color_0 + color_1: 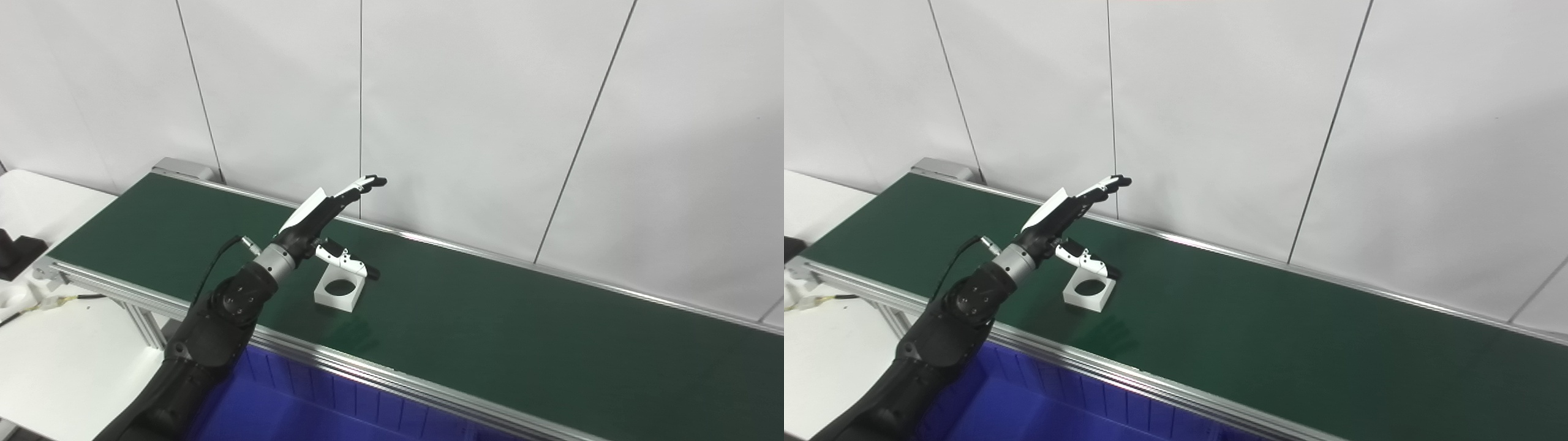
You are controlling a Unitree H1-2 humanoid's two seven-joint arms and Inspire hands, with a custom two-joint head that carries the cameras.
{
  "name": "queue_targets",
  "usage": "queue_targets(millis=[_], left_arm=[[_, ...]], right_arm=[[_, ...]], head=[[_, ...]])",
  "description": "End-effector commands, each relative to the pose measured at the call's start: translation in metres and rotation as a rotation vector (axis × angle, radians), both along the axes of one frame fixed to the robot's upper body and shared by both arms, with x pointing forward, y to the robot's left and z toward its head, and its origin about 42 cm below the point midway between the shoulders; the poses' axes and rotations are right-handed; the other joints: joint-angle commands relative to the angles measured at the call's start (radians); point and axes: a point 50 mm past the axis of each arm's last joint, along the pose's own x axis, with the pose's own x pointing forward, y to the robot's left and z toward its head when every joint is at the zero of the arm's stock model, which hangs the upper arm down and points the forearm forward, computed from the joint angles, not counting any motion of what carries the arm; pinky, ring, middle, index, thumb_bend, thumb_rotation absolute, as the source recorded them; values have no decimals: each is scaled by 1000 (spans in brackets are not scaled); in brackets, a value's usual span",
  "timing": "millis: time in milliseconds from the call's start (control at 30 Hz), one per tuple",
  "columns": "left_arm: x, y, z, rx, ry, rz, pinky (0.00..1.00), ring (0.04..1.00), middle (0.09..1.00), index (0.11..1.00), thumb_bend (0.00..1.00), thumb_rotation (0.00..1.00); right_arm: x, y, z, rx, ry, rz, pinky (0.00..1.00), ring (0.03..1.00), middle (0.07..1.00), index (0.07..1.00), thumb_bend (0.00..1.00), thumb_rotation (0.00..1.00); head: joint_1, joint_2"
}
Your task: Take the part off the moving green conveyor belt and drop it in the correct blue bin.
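A white block-shaped part (336,292) with a round hole lies on the green conveyor belt (490,331), near its front edge; it also shows in the right eye view (1086,293). My left hand (324,220) is raised above the belt just over and behind the part, open, fingers stretched toward the wall, thumb hanging over the part's top. It holds nothing. A blue bin (294,410) sits below the belt's front rail. My right hand is not in view.
The belt's aluminium front rail (380,373) runs along its near side. A white table (55,343) stands at the left with a black object (15,251) and cables. White wall panels stand close behind the belt.
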Motion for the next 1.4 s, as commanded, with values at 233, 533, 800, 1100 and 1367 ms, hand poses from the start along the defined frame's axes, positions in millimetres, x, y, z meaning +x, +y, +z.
queue_targets(millis=[233,533,800,1100,1367], left_arm=[[27,9,38,261,34,-32,837,979,999,923,957,70],[46,-10,20,389,98,-84,764,961,996,912,999,34],[55,-21,16,539,159,-119,986,999,1000,940,1000,88],[46,-40,-9,603,156,-161,991,1000,995,926,1000,75],[45,-51,-14,716,142,-179,843,952,933,816,966,1]], right_arm=[[5,3,9,21,-79,-9,576,675,726,729,659,0],[6,-4,13,-3,-102,-29,536,684,733,735,664,43],[2,-3,14,-2,-105,-42,551,682,731,730,669,5],[-1,2,13,0,-102,-39,560,685,733,740,659,34],[-2,3,15,10,-106,-40,563,681,729,730,666,36]], head=[[-29,4],[-74,3],[-85,6],[-103,13],[-106,20]])
